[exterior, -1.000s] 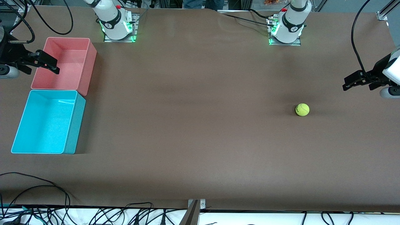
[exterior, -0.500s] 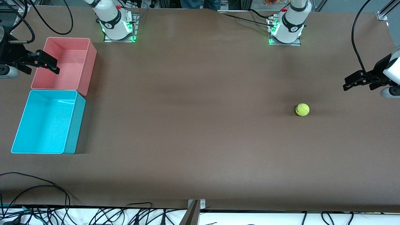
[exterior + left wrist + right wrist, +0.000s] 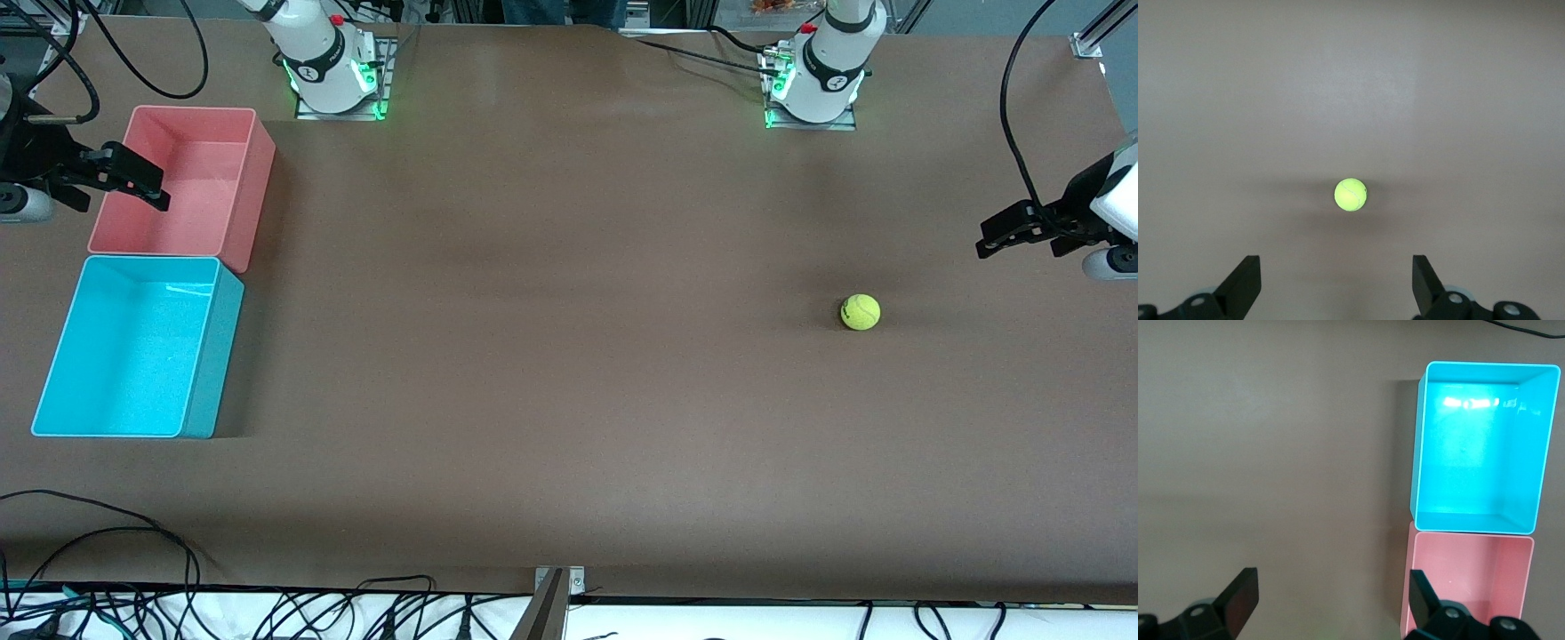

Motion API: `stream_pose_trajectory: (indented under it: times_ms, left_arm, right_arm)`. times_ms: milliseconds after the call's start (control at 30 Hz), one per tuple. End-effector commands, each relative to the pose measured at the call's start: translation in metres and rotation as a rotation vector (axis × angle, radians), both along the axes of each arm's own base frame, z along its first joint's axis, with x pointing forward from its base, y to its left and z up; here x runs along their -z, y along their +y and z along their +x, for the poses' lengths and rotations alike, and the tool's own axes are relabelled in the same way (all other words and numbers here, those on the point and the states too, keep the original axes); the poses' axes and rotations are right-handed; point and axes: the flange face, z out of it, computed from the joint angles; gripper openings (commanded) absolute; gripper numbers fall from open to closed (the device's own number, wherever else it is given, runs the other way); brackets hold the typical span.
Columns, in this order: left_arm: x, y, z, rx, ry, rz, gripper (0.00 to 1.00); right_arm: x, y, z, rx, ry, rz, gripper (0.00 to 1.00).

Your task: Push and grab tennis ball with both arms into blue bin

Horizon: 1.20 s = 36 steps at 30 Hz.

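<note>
The tennis ball (image 3: 861, 312) lies on the brown table toward the left arm's end, alone and untouched. My left gripper (image 3: 1000, 235) hangs open in the air at that end of the table, apart from the ball. In the left wrist view the tennis ball (image 3: 1351, 195) shows well ahead of the open left gripper (image 3: 1337, 280). The blue bin (image 3: 213, 373) stands empty at the right arm's end. My right gripper (image 3: 142, 182) hovers open over the pink bin's outer edge; the right wrist view shows the blue bin (image 3: 1419, 453) ahead of the right gripper (image 3: 1335, 597).
A pink bin (image 3: 258, 178) stands against the blue bin, farther from the front camera; it also shows in the right wrist view as the pink bin (image 3: 1471, 573). Both arm bases (image 3: 331, 67) stand at the table's back edge. Cables (image 3: 133, 533) trail along the near edge.
</note>
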Motion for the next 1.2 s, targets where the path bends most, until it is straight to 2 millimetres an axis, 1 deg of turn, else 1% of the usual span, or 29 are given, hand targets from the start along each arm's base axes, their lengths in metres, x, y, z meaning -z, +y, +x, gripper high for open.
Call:
stream_pose_trajectory:
  times_ms: [0, 367, 667, 700, 800, 867, 900, 1167]
  left_arm:
    - [-0.004, 0.002, 0.0, -0.006, 0.001, -0.018, 1.0]
    - [0.005, -0.001, 0.004, 0.004, 0.017, -0.016, 1.0]
    - [0.005, -0.001, 0.004, 0.001, 0.017, -0.012, 1.0]
    - [0.005, 0.0, 0.004, 0.0, 0.017, -0.011, 0.84]
    - [0.005, 0.002, 0.004, -0.003, 0.017, -0.009, 0.33]
    - [0.005, 0.003, 0.004, -0.005, 0.017, -0.009, 0.01]
    - [0.005, 0.004, 0.004, -0.006, 0.017, -0.009, 0.0]
    - [0.005, 0.009, 0.004, -0.038, 0.017, -0.008, 0.0]
  right_arm:
    - [-0.005, 0.0, -0.003, -0.016, -0.014, -0.009, 1.0]
    - [-0.005, 0.001, -0.003, -0.014, -0.013, -0.008, 1.0]
    - [-0.005, 0.001, -0.003, -0.013, -0.013, -0.008, 1.0]
    - [-0.005, 0.001, -0.003, -0.011, -0.013, -0.008, 1.0]
    - [-0.005, 0.001, -0.003, -0.013, -0.013, -0.008, 1.0]
    - [-0.005, 0.001, -0.003, -0.011, -0.013, -0.008, 1.0]
    - [-0.005, 0.001, -0.003, -0.013, -0.012, -0.008, 1.0]
    - [-0.005, 0.002, -0.003, -0.011, -0.012, -0.006, 1.0]
